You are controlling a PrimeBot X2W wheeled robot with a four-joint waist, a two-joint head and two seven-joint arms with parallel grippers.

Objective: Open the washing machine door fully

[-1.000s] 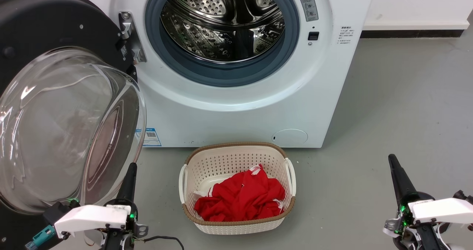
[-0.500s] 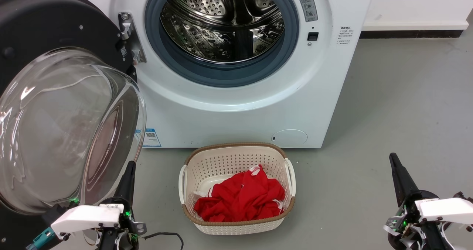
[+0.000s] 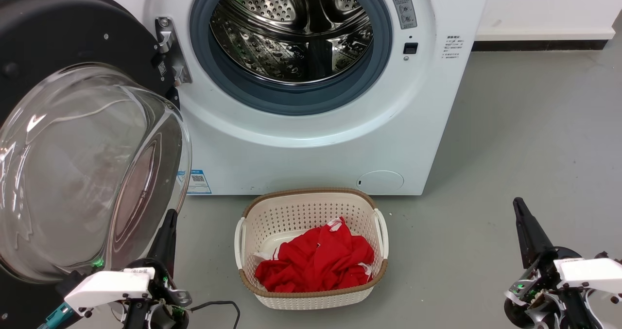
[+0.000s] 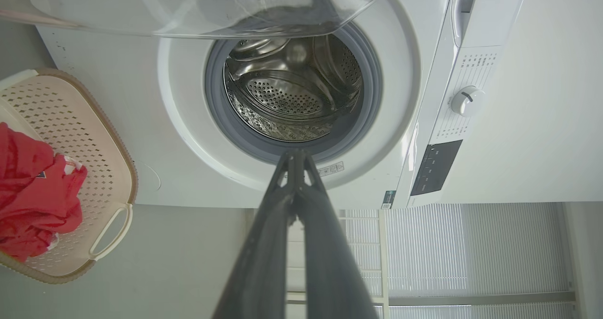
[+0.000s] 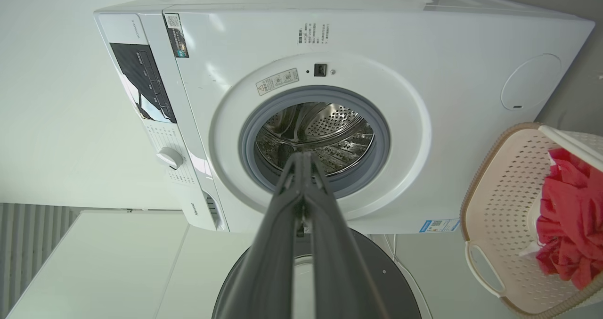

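Most looks done: the door point(image 3: 82, 139) stands wide off the drum point(image 3: 291, 32); left fingers point(image 3: 167, 232) and right fingers point(image 3: 527, 229) are pressed together, empty

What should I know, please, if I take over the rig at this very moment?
Left gripper: shut, empty, low beside the glass bowl of the door.
Right gripper: shut, empty, low at the right, away from the machine.
The door is swung wide to the left, and the drum is fully exposed.
The basket with red cloth sits on the floor before the machine.
Done: the door looks open, probably fully.
Left: likely only checking that it is at its stop.
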